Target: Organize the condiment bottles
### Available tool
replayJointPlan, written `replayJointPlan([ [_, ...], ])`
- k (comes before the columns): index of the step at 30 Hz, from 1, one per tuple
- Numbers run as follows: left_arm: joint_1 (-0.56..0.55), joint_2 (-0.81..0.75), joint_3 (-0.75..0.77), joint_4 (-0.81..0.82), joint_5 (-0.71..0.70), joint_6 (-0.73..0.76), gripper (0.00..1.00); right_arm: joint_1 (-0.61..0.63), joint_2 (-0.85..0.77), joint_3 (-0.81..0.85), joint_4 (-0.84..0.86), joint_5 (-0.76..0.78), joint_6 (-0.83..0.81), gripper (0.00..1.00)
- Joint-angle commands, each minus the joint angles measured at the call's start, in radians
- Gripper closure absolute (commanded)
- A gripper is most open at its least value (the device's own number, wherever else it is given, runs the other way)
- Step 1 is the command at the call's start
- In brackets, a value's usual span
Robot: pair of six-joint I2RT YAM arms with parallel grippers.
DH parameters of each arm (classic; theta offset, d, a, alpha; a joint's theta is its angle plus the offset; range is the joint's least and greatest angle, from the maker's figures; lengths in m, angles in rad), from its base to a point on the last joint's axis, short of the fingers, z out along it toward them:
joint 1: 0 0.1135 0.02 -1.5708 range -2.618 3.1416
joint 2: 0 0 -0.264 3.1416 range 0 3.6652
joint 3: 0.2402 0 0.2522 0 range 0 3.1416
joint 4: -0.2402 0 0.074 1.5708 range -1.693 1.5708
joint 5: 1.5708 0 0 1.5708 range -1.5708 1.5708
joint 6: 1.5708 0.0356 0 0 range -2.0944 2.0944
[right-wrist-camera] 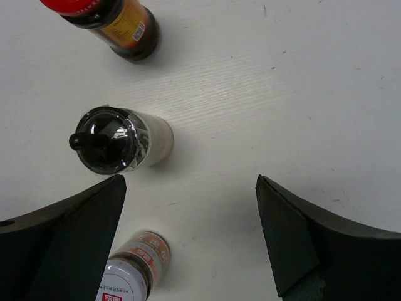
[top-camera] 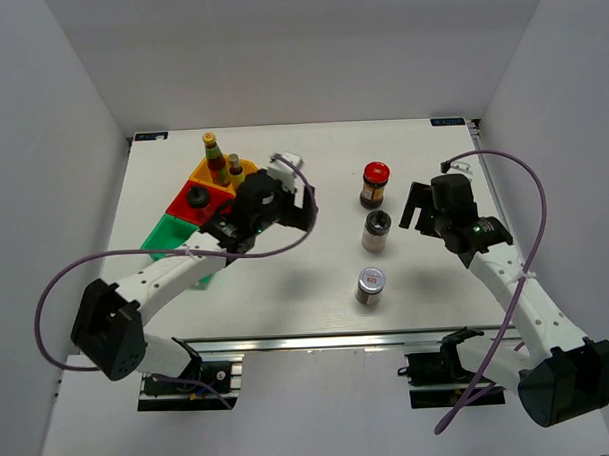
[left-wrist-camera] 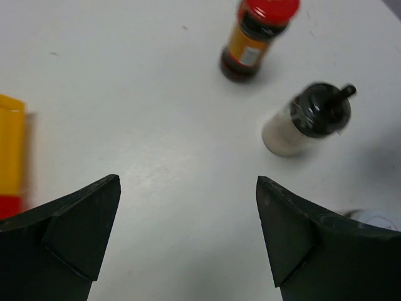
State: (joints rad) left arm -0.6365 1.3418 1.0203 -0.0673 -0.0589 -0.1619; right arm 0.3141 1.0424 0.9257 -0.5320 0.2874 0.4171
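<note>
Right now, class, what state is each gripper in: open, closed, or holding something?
Left gripper: open, holding nothing.
Right gripper: open, holding nothing.

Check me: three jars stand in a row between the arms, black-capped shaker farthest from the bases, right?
No. The red-capped jar is farthest; the black-capped shaker is in the middle, the silver-lidded jar nearest. The top external view shows it.

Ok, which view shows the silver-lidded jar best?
Top external: the silver-lidded jar stands whole and unobstructed on the table, though small. Right wrist shows it closer but the bottom edge of the picture crops its lid. Left wrist catches only a blurred sliver of it at the right edge.
</note>
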Motion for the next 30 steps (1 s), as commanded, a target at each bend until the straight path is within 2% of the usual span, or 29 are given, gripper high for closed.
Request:
replayJointPlan([
  [1,-0.087,0.06,0.073,0.0,0.025,0.048,0.02,-0.007,0.008,0.019,-0.023,0.04,0.013,0.11],
  [3,-0.121,0.105,0.089,0.004,0.013,0.045,0.02,-0.006,0.021,0.016,0.004,-0.078,-0.035,0.11],
  [5,-0.137,0.125,0.089,0.02,0.024,0.036,0.02,-0.006,0.028,0.009,0.027,-0.108,-0.057,0.11],
  [9,-0.204,0.192,0.118,0.05,0.057,0.056,0.02,-0.007,0.021,0.016,-0.002,0.027,0.029,0.11],
  [15,-0.318,0.382,0.293,0.015,-0.041,0.087,0.02,-0.023,0.016,0.053,-0.086,0.128,0.149,0.11],
  [19,-0.322,0.515,0.383,0.009,-0.056,0.07,0.02,-0.035,-0.037,0.033,-0.076,0.137,0.158,0.11],
  [25,-0.333,0.629,0.509,-0.031,-0.094,0.074,0.02,-0.043,-0.07,0.022,-0.072,0.139,0.149,0.11],
  [30,-0.351,0.74,0.599,-0.063,-0.206,0.074,0.02,-0.044,-0.07,0.016,-0.063,0.122,0.132,0.11],
])
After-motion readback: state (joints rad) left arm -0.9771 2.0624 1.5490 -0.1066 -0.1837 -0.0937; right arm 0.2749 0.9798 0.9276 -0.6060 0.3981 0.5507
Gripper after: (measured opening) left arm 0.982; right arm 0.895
